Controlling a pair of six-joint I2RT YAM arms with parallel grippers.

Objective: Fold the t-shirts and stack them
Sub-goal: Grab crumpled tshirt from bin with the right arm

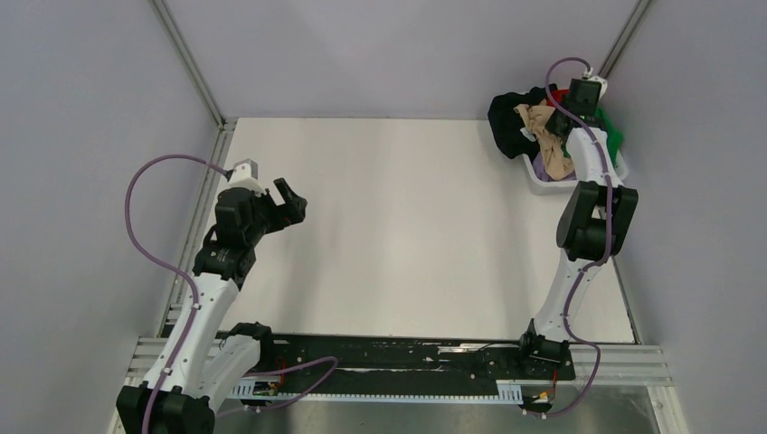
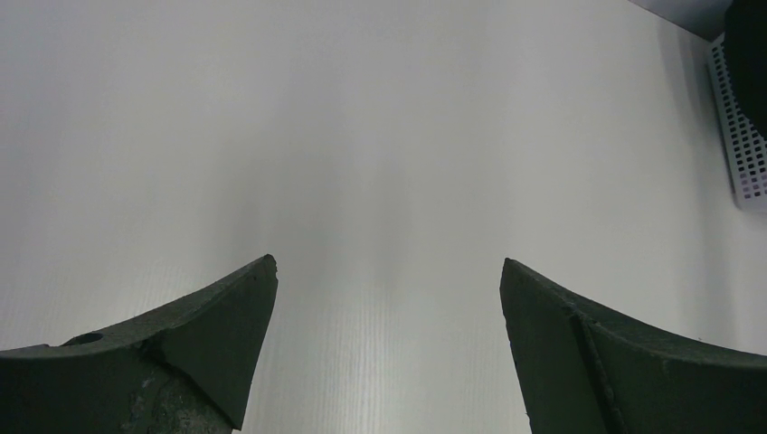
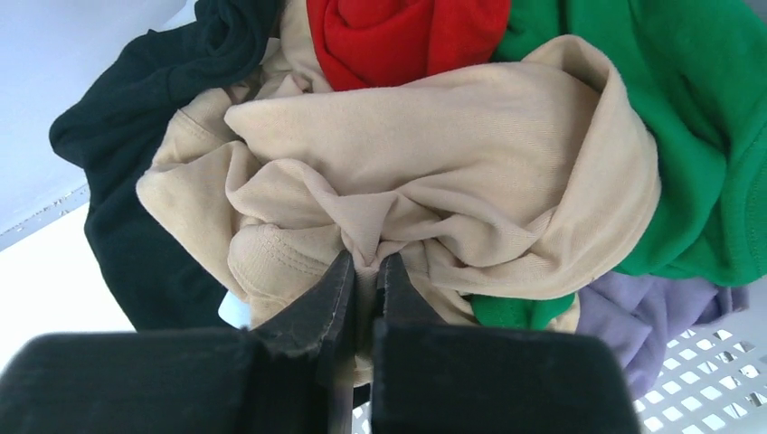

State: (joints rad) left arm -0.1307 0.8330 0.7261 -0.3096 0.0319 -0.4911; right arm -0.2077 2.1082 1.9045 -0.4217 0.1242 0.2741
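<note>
The t-shirts lie crumpled in a white basket (image 1: 545,183) at the table's far right. The tan shirt (image 3: 470,163) is on top, with the black shirt (image 3: 136,217) to its left, the red shirt (image 3: 398,36) behind, the green shirt (image 3: 705,136) to its right and the lavender shirt (image 3: 651,316) underneath. My right gripper (image 3: 366,267) is shut on a pinched fold of the tan shirt; in the top view the tan shirt (image 1: 547,127) shows beside that arm. My left gripper (image 2: 389,271) is open and empty above bare table, at the left (image 1: 291,201).
The white table (image 1: 407,226) stretches between the two arms. The basket's perforated wall (image 2: 743,154) shows at the right edge of the left wrist view. Grey walls and metal rails enclose the table on the left, back and right.
</note>
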